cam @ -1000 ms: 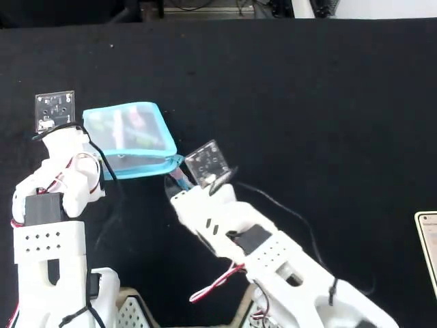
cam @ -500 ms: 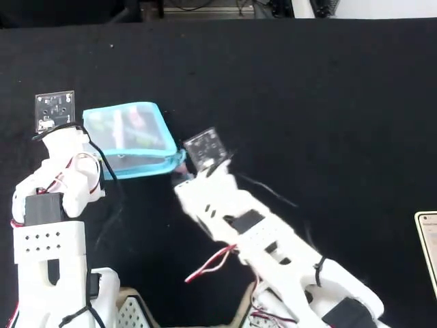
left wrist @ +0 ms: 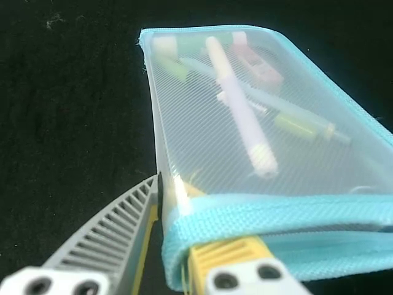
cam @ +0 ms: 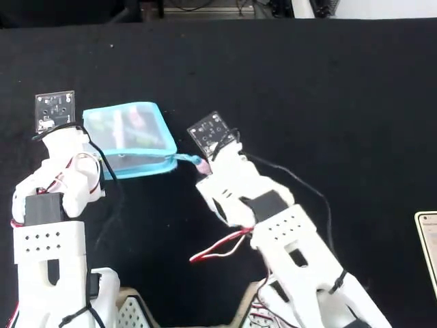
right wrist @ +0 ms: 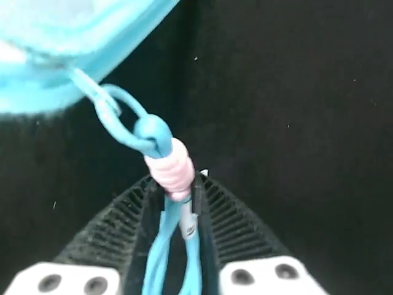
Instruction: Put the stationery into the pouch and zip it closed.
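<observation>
Zipping looks like the step in hand: the pouch [cam: 130, 137], pens [left wrist: 239, 117] inside, lies far left on the bench [cam: 307, 102], left claw [left wrist: 167, 192] pinching its near corner, right claw [right wrist: 178, 187] pinching the zip cord [right wrist: 126, 120], which likely needs 1 last rightward tug.

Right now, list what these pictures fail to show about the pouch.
- Whether the pouch is zipped shut: the right wrist view blurs it and cuts it at the edge; in the high view its seam is too small.
- Small stationery pieces: the left wrist view blurs them behind mesh.
- The phone: high view, cut by the edge.
</observation>
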You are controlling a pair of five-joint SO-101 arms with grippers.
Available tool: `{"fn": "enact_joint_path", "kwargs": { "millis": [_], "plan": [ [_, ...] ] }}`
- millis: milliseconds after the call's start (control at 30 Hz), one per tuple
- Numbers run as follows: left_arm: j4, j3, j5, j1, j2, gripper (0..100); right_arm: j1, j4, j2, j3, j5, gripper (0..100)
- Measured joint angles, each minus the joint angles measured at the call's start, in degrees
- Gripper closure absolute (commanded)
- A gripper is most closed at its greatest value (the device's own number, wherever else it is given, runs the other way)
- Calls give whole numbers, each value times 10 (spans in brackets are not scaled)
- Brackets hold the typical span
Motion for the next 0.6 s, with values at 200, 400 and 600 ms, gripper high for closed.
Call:
{"fn": "enact_joint_path", "kwargs": {
  "millis": [200, 400, 600],
  "plan": [
    [0, 0, 0, 0, 0, 970, -11, 94, 36, -45, 26, 788],
    [0, 0, 0, 0, 0, 970, -40, 93, 37, -51, 32, 787],
    [0, 0, 0, 0, 0, 970, -59, -45, 30, 3, -17, 787]
  ]
}}
